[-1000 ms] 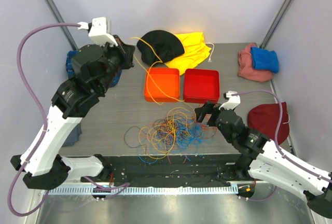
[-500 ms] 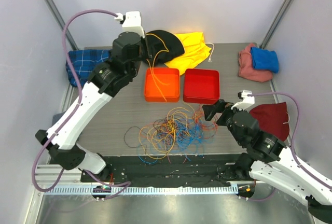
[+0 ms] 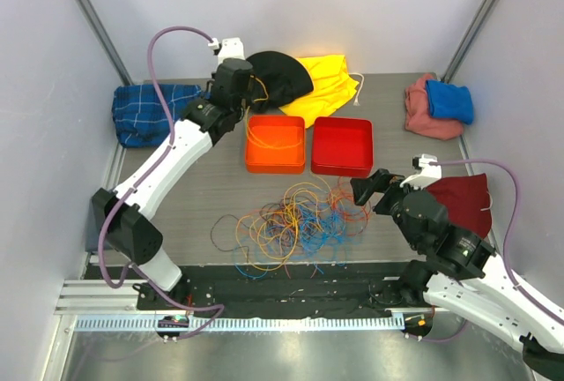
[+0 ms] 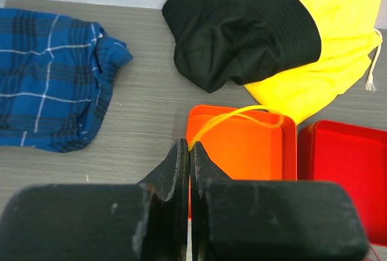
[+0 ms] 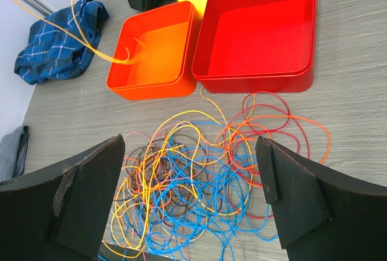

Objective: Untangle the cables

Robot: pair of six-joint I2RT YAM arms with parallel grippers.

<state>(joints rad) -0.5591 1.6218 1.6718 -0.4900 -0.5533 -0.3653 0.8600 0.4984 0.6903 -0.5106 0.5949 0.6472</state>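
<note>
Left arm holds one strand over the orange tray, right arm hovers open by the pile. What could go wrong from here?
1. The yellow cable arcs springily from the shut left gripper; released here, it might flop over the rim of the orange tray.
2. The open right gripper faces the tangle where strands cross densely; closing could catch several and drag the heap.

- Cables [image 3: 295, 222] in one loose tangle on the table, just on the near side of the orange tray [image 3: 275, 170]: thin loops, blue, orange, yellow, red, w/ a dark strand trailing out left
- Blue bunched at centre & near edge, red/orange loops fanning out to the right
- One yellow cable [image 4: 236, 115] is out of the heap: pinched in the left gripper [image 4: 190, 148], arcing into the orange tray
</note>
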